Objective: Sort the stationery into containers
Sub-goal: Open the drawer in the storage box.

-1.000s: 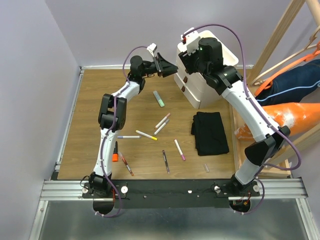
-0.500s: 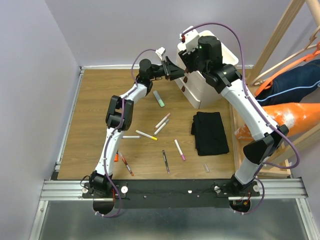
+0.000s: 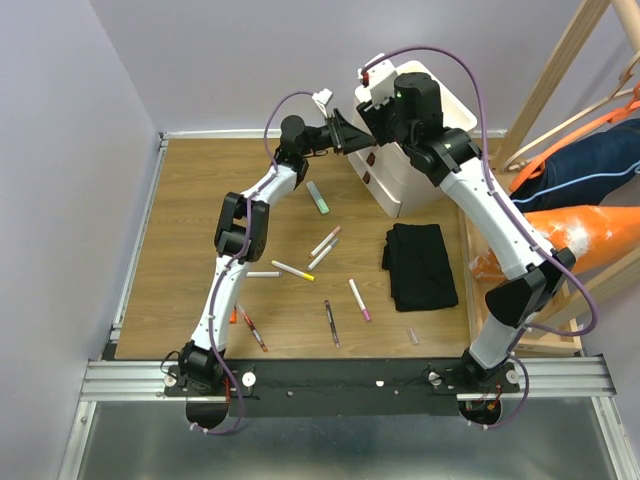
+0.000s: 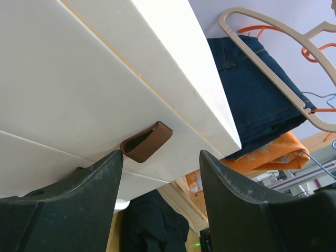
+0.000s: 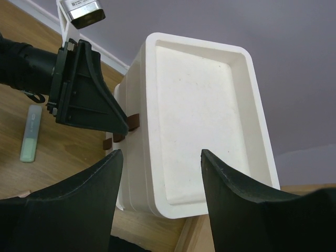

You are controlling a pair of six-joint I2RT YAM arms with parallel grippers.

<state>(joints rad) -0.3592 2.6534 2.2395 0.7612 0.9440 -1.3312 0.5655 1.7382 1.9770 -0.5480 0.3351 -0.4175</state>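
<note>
Thin pens and markers lie scattered on the brown wooden table (image 3: 180,200): an orange-capped marker (image 3: 231,316) by the left arm, a yellow-tipped white pen (image 3: 292,270), a pale-green highlighter (image 3: 318,198) and a pink-tipped white pen (image 3: 359,299). The left gripper (image 4: 160,156) has its jaws well apart either side of the small brown handle (image 4: 147,142) on a cream-white plastic drawer (image 4: 79,89), gripping nothing. The right gripper (image 5: 160,157) hangs wide open and empty over the boxy white cabinet (image 5: 194,105). A folded black cloth (image 3: 420,265) lies in front of the cabinet.
</note>
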